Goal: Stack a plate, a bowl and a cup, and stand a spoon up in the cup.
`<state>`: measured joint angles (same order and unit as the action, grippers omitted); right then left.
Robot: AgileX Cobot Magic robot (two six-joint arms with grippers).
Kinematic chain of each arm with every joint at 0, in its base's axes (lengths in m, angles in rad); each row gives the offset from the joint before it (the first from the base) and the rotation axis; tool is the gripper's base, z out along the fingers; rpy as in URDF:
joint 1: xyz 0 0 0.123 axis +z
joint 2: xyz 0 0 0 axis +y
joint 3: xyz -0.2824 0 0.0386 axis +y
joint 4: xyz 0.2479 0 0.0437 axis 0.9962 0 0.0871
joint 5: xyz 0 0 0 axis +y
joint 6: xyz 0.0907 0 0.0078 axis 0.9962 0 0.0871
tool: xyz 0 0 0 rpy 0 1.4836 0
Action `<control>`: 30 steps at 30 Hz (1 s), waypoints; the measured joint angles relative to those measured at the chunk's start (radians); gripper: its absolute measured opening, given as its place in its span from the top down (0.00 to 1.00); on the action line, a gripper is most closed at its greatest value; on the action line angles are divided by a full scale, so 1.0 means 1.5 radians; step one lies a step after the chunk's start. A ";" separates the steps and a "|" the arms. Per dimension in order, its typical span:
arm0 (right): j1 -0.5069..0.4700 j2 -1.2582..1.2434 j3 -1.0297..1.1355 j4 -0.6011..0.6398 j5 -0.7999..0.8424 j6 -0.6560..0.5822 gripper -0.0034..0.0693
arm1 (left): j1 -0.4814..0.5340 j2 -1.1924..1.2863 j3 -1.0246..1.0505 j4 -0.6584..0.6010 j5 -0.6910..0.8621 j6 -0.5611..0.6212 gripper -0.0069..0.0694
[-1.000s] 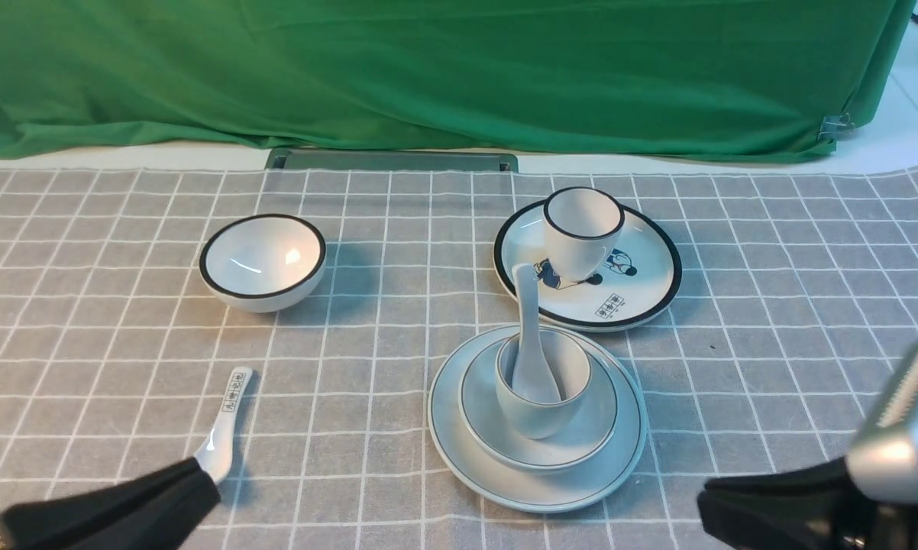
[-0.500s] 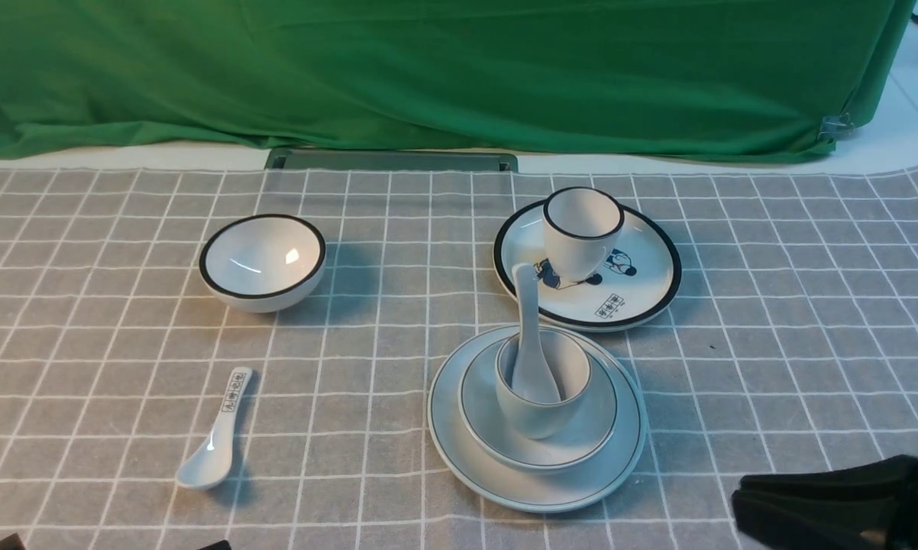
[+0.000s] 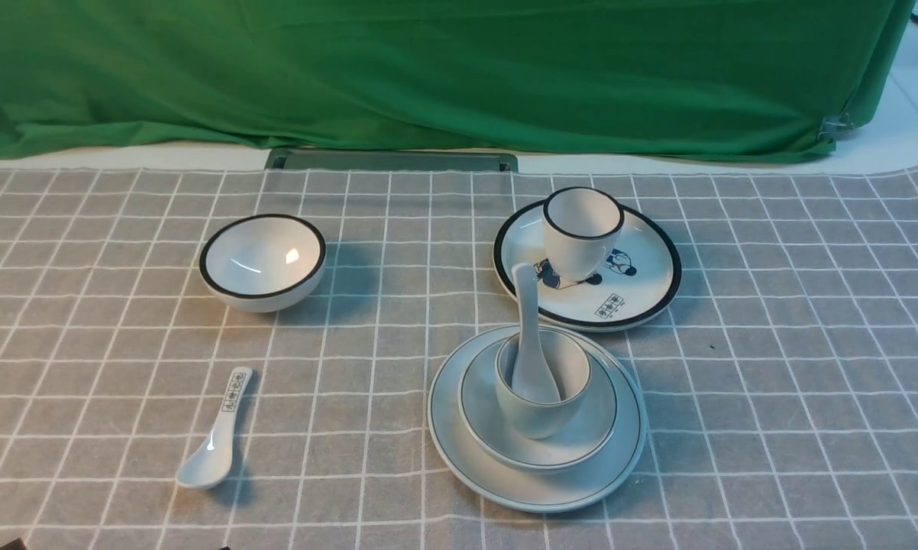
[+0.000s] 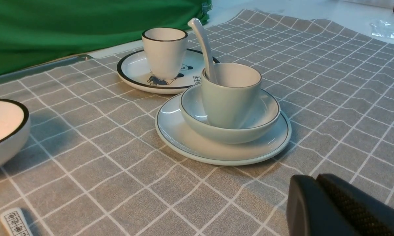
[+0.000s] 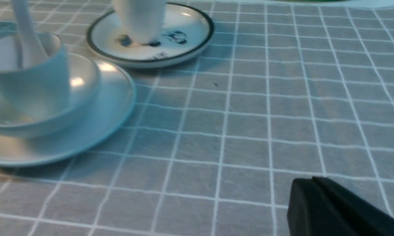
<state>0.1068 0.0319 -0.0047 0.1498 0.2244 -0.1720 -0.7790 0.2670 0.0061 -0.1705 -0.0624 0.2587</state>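
The pale blue-grey plate (image 3: 459, 451) lies near the table's front centre, with the bowl (image 3: 478, 412) on it and the cup (image 3: 539, 416) standing in the bowl. A plain white spoon (image 3: 529, 328) stands in the cup, handle up and leaning away. The same stack shows in the left wrist view: plate (image 4: 174, 131), bowl (image 4: 193, 111), cup (image 4: 229, 101), spoon (image 4: 203, 46). My left gripper (image 4: 316, 178) is shut and empty, low over the cloth, apart from the stack. My right gripper (image 5: 311, 180) is also shut and empty, off to the stack's right. Neither arm shows in the front view.
A white plate with black rim and cartoon figures (image 3: 642, 286) carries a white black-rimmed cup (image 3: 581, 229) behind the stack. A white black-rimmed bowl (image 3: 263, 261) sits at the left. A small spoon with black characters (image 3: 214, 435) lies at front left. A green curtain (image 3: 428, 69) hangs behind.
Both arms have moved lower and left the front view. The right gripper's jaws have closed. The stack has not moved.
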 joint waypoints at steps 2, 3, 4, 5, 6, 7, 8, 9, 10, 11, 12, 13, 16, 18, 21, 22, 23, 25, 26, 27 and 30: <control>-0.005 -0.014 0.006 -0.001 0.000 -0.001 0.93 | 0.000 0.000 0.000 0.000 0.001 0.000 0.89; -0.007 -0.017 0.007 -0.002 0.000 -0.001 0.93 | 0.000 -0.001 0.000 0.000 0.001 0.000 0.89; -0.008 -0.019 0.007 -0.004 0.001 -0.001 0.93 | 0.000 -0.001 0.000 0.000 0.001 0.000 0.89; -0.009 -0.020 0.007 -0.004 0.002 -0.001 0.93 | 0.000 -0.001 0.000 0.000 0.001 0.000 0.89; -0.009 -0.020 0.007 -0.004 0.002 -0.001 0.93 | 0.000 -0.001 0.000 0.000 0.001 0.000 0.89; -0.009 -0.020 0.007 -0.005 0.002 -0.001 0.93 | 0.000 -0.001 0.000 0.000 0.001 0.000 0.89; -0.009 -0.020 0.007 -0.006 0.003 -0.001 0.93 | 0.000 -0.001 0.000 0.000 0.001 0.000 0.89; -0.009 -0.020 0.007 -0.006 0.005 -0.001 0.93 | 0.000 -0.001 0.000 0.000 0.001 0.000 0.89; -0.009 -0.020 0.007 -0.006 0.005 -0.001 0.93 | 0.000 -0.001 0.000 0.000 0.001 0.000 0.89; -0.009 -0.020 0.007 -0.006 0.005 -0.001 0.93 | 0.000 -0.001 0.000 0.000 0.001 0.000 0.89; -0.009 -0.020 0.007 -0.006 0.005 -0.001 0.93 | 0.000 -0.001 0.000 0.000 0.001 0.000 0.89; -0.009 -0.020 0.007 -0.006 0.005 -0.001 0.93 | 0.000 -0.001 0.000 0.000 0.001 0.000 0.89; -0.009 -0.020 0.007 -0.006 0.005 -0.001 0.93 | 0.000 -0.001 0.000 0.000 0.001 0.000 0.89; -0.009 -0.020 0.007 -0.006 0.005 -0.001 0.92 | 0.000 -0.001 0.000 0.000 0.001 0.000 0.89; -0.009 -0.020 0.007 -0.006 0.005 -0.001 0.91 | 0.000 -0.001 0.000 0.000 0.001 0.000 0.89; -0.009 -0.020 0.007 -0.006 0.005 -0.001 0.90 | 0.000 -0.001 0.000 0.000 0.001 0.000 0.89; -0.009 -0.020 0.007 -0.006 0.005 -0.001 0.90 | 0.000 -0.001 0.000 0.000 0.001 0.000 0.89; -0.009 -0.020 0.007 -0.006 0.005 -0.001 0.89 | 0.000 -0.001 0.000 0.000 0.001 0.000 0.89; -0.009 -0.020 0.007 -0.007 0.005 -0.001 0.89 | 0.000 -0.001 0.000 0.000 0.001 0.000 0.89; -0.009 -0.020 0.007 -0.007 0.005 -0.001 0.88 | 0.000 -0.001 0.000 0.000 0.001 0.000 0.89; -0.009 -0.020 0.007 -0.007 0.005 -0.001 0.87 | 0.000 -0.001 0.000 0.000 0.001 0.000 0.89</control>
<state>0.0928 0.0014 0.0056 0.1398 0.2317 -0.1740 -0.7790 0.2651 0.0067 -0.1705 -0.0603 0.2587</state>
